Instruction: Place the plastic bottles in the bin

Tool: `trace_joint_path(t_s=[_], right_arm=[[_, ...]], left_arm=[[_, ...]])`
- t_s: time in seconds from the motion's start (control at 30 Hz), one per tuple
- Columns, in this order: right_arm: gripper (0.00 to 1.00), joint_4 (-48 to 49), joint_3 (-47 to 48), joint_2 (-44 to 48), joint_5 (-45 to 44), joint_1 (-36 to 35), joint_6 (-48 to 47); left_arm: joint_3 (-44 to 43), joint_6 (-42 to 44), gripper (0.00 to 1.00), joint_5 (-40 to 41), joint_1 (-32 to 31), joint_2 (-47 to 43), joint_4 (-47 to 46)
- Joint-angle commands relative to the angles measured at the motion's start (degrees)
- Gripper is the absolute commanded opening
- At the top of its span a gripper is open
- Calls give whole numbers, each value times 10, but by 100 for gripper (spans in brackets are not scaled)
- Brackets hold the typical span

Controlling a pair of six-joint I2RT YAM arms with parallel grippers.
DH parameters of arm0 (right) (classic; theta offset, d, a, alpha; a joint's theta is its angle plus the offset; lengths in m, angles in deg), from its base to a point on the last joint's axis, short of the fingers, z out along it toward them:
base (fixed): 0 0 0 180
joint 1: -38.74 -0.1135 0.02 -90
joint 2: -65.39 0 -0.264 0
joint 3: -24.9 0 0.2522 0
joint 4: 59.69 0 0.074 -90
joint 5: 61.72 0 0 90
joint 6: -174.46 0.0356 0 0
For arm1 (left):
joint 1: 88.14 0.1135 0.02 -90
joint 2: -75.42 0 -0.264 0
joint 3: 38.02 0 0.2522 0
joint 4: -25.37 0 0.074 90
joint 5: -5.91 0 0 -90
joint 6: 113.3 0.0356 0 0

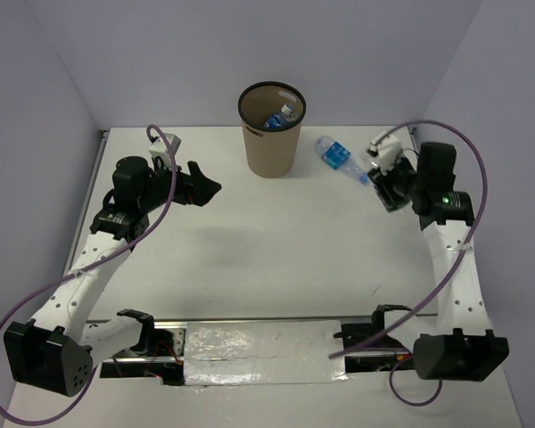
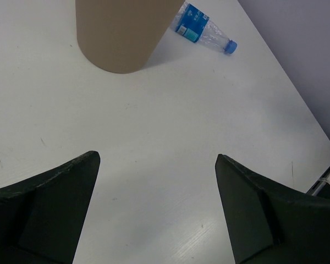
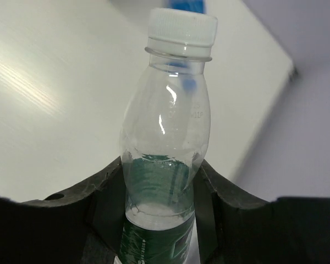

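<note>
The tan bin (image 1: 272, 143) stands at the back middle of the table, with at least one blue-labelled bottle (image 1: 279, 118) inside it. Another blue-labelled bottle with a blue cap (image 1: 338, 157) lies on the table right of the bin; it also shows in the left wrist view (image 2: 201, 30) beside the bin (image 2: 118, 33). My right gripper (image 3: 160, 165) is shut on a green-labelled bottle with a white cap (image 3: 168, 132), just right of the lying bottle (image 1: 383, 183). My left gripper (image 1: 207, 189) (image 2: 158, 159) is open and empty, left of the bin.
The walls close the table in at the back and both sides. The table's right edge runs close to the lying bottle (image 2: 319, 137). A strip of foil (image 1: 259, 352) lies between the arm bases at the near edge.
</note>
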Motion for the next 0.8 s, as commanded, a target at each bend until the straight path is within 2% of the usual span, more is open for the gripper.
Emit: trace_joint_path(t_s=[0.0,0.03,0.1,0.13,0.2,0.23,0.3,0.37,0.4,0.43,0.47,0.5,0.53,0.6,0.77], right_arm=[[12,-4,128,-54,54,-121,138],[12,15,162,-78,41,-188,154],[12,25,281,-172,15,-236,186],[12,24,372,-205,13,-270,205],[12,16,467,-316,6,-296,220],[12,4,564,-350,2,-318,231],[12,-11,661,-455,-19,-338,238],[11,-7,774,-514,-43,-362,236],[12,5,791,-550,-54,-370,233],[12,60,776,-556,-77,-373,239],[12,144,750,-552,-92,-376,247],[13,145,718,-544,-92,-376,255],[13,234,688,-538,-106,-375,268],[14,328,634,-537,-120,-375,279],[14,363,712,-603,-141,-368,312]], left_arm=[[-2,15,99,4,-3,-13,-20],[-2,18,100,5,-3,-13,-18],[-3,25,100,12,-3,-14,-15],[-3,26,99,15,-3,-17,-14],[-3,33,99,23,-2,-19,-12],[-4,34,99,25,-2,-20,-11],[-4,40,100,31,-1,-20,-9],[-5,42,100,33,3,-21,-8],[-5,43,100,33,4,-22,-8],[-5,43,99,31,6,-21,-8],[-5,42,100,28,10,-21,-9],[-5,42,100,26,12,-20,-9],[-5,41,100,26,13,-20,-10],[-5,41,99,22,17,-18,-12],[-7,41,100,16,19,-5,-10]])
